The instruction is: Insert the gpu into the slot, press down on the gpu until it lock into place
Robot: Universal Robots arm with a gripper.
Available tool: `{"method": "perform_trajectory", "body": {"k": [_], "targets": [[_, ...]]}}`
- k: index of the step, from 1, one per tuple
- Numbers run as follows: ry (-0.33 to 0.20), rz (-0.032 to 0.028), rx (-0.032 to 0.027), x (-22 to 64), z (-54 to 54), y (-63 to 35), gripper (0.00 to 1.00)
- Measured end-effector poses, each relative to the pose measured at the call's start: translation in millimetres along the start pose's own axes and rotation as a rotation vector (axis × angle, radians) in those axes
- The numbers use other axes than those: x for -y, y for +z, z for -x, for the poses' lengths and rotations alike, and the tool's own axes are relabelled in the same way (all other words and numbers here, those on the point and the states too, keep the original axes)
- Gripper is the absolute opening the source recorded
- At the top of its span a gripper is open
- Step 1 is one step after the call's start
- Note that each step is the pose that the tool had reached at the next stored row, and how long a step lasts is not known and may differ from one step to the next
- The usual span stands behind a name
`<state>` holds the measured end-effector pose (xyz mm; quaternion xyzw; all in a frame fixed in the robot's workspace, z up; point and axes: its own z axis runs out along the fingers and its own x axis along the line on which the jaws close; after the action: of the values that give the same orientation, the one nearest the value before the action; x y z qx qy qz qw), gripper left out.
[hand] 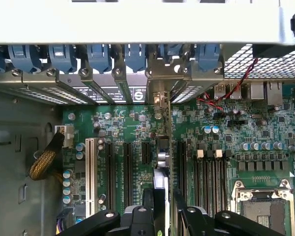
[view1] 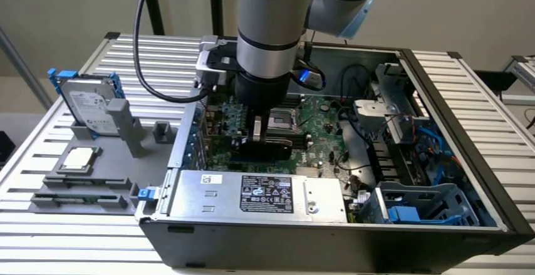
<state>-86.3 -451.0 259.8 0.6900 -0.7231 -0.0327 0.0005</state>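
Gripper [hand: 162, 209] closed on the gpu [hand: 161, 162], holding it edge-on and upright over the motherboard [hand: 226, 142] inside the open computer case [view1: 468, 181]; seating in slot apparently incomplete, contact hidden.

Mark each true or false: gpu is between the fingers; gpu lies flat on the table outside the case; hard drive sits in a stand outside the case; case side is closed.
1. The gpu is between the fingers. True: it stands edge-on over the motherboard.
2. The gpu lies flat on the table outside the case. False: it is inside the case.
3. The hard drive sits in a stand outside the case. True.
4. The case side is closed. False: it is open, with the motherboard exposed.
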Motion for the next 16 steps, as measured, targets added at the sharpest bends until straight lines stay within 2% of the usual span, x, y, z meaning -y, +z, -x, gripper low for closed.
{"method": "perform_trajectory", "body": {"k": [8,13,16], "targets": [[0.0,0.0028,0.0006,0.0,0.3,-0.8,0.26],[0.0,0.0081,-0.0001,-0.2,0.4,-5.0,0.26],[0.0,0.0087,-0.0001,-0.2,0.4,-5.1,0.26]]}}
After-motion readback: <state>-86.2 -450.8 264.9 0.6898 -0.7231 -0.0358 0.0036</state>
